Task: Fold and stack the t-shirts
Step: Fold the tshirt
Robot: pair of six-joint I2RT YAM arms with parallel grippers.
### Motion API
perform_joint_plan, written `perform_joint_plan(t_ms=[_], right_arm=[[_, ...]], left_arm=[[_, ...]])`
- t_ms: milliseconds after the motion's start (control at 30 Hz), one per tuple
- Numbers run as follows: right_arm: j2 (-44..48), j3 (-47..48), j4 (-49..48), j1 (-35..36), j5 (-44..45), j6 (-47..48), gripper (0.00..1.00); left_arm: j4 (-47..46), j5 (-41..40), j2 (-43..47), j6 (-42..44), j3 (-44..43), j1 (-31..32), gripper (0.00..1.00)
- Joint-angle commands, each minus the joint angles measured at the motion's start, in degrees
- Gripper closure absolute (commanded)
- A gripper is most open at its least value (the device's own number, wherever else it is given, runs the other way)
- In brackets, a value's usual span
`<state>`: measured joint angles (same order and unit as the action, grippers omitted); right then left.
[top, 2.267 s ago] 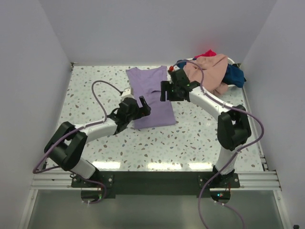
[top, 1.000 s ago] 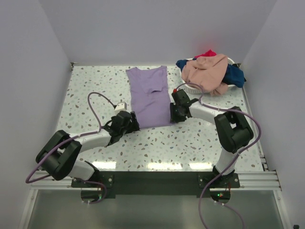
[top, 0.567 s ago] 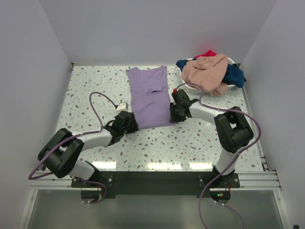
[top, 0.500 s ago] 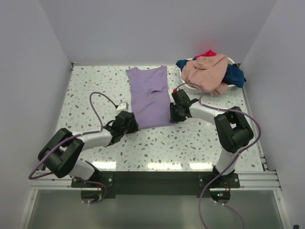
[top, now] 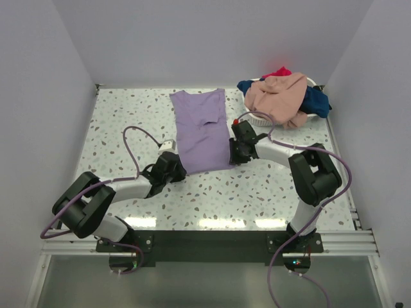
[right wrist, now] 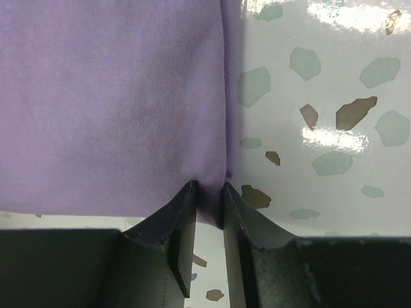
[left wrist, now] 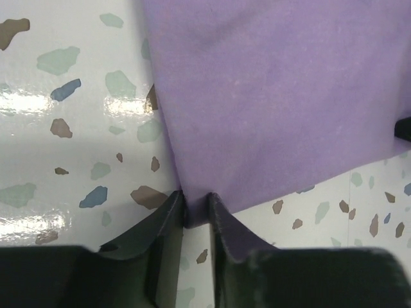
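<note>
A lavender t-shirt (top: 204,131) lies flat on the speckled table, folded into a long strip running away from the arms. My left gripper (top: 174,168) sits low at its near left corner. In the left wrist view the left gripper (left wrist: 196,205) is shut on that corner of the lavender fabric (left wrist: 276,96). My right gripper (top: 235,156) is at the near right corner. The right wrist view shows the right gripper (right wrist: 209,192) shut on a pinch of the lavender cloth (right wrist: 109,96). A peach-pink shirt (top: 279,96), a navy one (top: 316,101) and a red one (top: 277,72) are heaped at the back right.
The heap of shirts rests in a white basket (top: 257,119) at the back right corner. Walls close in the table on the left, back and right. Purple cables loop from both arms over the speckled tabletop (top: 128,115).
My left jaws have closed from wide apart onto the shirt's near left corner. The right jaws have closed from well open on the near right corner. Both arms have lowered to the shirt's near edge.
</note>
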<state>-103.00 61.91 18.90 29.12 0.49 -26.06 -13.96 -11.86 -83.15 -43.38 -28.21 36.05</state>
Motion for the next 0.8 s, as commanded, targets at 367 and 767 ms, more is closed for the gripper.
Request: perform_joint_plan(t_ms=[367,767], right_arm=[[5.0,-4.8,3.0,0.3,0.1,0.4,1.0],[19.4,-14.4,10.7,6.8,1.9,-1.9,1.0]], left_arm=[[3.7,0.3,2.9,3.4,1.5,0.3,1.0],[11.3,6.8,15.4,4.6,6.1,0.4,1.0]])
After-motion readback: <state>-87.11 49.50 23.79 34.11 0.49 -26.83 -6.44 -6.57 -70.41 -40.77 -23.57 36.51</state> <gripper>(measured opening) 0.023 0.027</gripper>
